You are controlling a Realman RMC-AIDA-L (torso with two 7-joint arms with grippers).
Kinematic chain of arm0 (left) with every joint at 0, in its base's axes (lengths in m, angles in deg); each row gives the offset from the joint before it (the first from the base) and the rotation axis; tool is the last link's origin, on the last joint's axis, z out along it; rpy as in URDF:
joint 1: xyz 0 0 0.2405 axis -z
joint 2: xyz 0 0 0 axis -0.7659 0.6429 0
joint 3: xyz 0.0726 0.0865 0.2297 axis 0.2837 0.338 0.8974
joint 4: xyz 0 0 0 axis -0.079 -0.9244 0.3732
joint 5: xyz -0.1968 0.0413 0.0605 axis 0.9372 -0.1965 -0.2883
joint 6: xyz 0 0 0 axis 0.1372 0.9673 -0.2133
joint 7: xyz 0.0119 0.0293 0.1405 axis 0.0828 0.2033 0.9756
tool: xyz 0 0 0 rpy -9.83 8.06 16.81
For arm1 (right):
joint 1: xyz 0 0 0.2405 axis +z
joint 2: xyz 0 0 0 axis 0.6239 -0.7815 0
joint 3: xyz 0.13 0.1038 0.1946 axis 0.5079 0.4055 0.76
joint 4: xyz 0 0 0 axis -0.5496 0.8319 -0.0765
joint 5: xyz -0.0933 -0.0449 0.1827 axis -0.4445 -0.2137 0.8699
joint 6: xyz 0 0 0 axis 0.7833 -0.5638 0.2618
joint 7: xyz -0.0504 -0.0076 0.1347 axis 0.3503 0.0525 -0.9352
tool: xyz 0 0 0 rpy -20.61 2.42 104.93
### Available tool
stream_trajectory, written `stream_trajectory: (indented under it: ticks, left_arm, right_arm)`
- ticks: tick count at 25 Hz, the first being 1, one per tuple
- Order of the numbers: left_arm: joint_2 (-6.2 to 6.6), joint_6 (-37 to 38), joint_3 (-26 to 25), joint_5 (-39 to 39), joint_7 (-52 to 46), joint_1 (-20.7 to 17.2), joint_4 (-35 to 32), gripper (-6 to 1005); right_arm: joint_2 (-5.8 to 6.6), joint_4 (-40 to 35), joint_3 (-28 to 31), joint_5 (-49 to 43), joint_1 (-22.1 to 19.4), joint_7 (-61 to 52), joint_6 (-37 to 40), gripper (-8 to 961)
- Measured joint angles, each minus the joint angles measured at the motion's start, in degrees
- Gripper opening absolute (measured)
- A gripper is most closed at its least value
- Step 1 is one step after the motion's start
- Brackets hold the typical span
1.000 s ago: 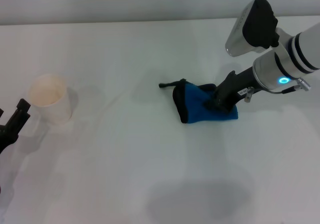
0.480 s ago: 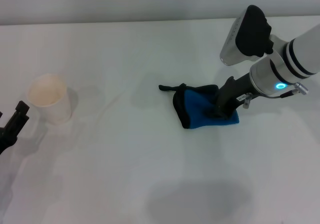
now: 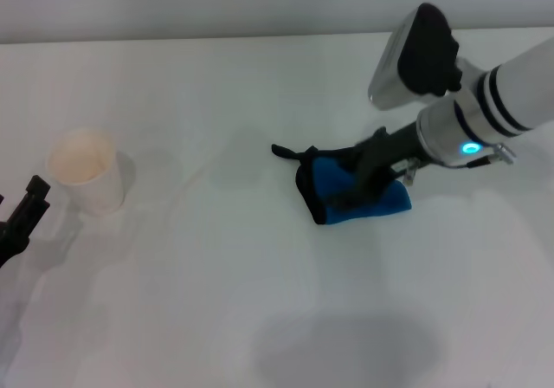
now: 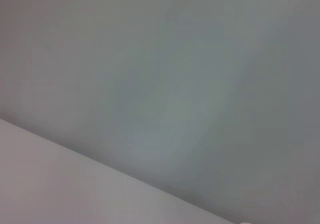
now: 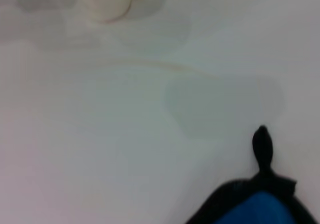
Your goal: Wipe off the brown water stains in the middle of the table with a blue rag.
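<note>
1. Far left, the left gripper (image 3: 22,219) sits parked at the table's (image 3: 260,319) edge; it is spread open.
2. Just beside it stands a paper cup (image 3: 85,177), well apart from the work.
3. Between cup and rag, no clear brown puddle shows from the head view. The right wrist view catches only a faint tan streak (image 5: 165,65) and a dull patch on the white surface — the stains look mostly gone or very pale.
4. Right of centre lies the rag (image 3: 355,193), bunched, its black loop pointing left.
5. The right gripper (image 3: 359,180) is at the rag; its fingertips show above the cloth, but whether it pinches the cloth I cannot tell.
6. Risks, as I judge them: the bunched rag could roll under the push and skip the streak, or slip from under the fingers — loose folds on a smooth top would cause either. A long leftward sweep might also reach the cup.
</note>
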Motion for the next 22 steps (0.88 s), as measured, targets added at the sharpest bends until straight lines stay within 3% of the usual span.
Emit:
stream_trajectory:
  ticks: [6,9,11,12,13,17,19,20,22]
  left_arm:
    - [0.0,-0.01,0.0,0.0,0.0,0.01,0.0,890]
    - [0.0,-0.03,0.0,0.0,0.0,0.02,0.0,890]
    - [0.0,0.01,0.0,0.0,0.0,0.07,0.0,890]
    - [0.0,0.02,0.0,0.01,0.0,0.12,0.0,890]
    - [0.0,0.03,0.0,0.0,0.0,0.14,-0.02,890]
    - [0.0,0.07,0.0,0.0,0.0,0.23,-0.1,891]
    - [0.0,0.11,0.0,0.01,0.03,0.28,-0.15,891]
    - [0.0,0.15,0.0,0.02,0.07,0.31,-0.17,891]
    - [0.0,0.22,0.0,0.11,0.14,0.31,-0.18,891]
  right_arm:
    - [-0.69,-2.99,10.26,5.42,-3.27,0.97,0.16,674]
    - [-0.69,-2.5,17.71,16.2,-5.68,4.36,1.46,759]
    - [-0.7,-0.68,22.16,24.29,-7.44,7.55,2.82,758]
    - [-0.55,2.89,26.08,33.36,-8.86,11.27,4.96,758]
    - [-0.55,2.89,26.08,33.36,-8.86,11.27,4.96,757]
    - [-0.22,14.29,35.08,48.58,-10.21,20.27,9.82,756]
    - [-0.32,19.71,39.78,52.61,-10.69,25.76,10.13,755]
    - [-0.53,23.63,43.36,54.2,-11.21,33.66,9.85,755]
    - [-0.59,25.56,44.66,54.56,-11.44,39.49,9.64,754]
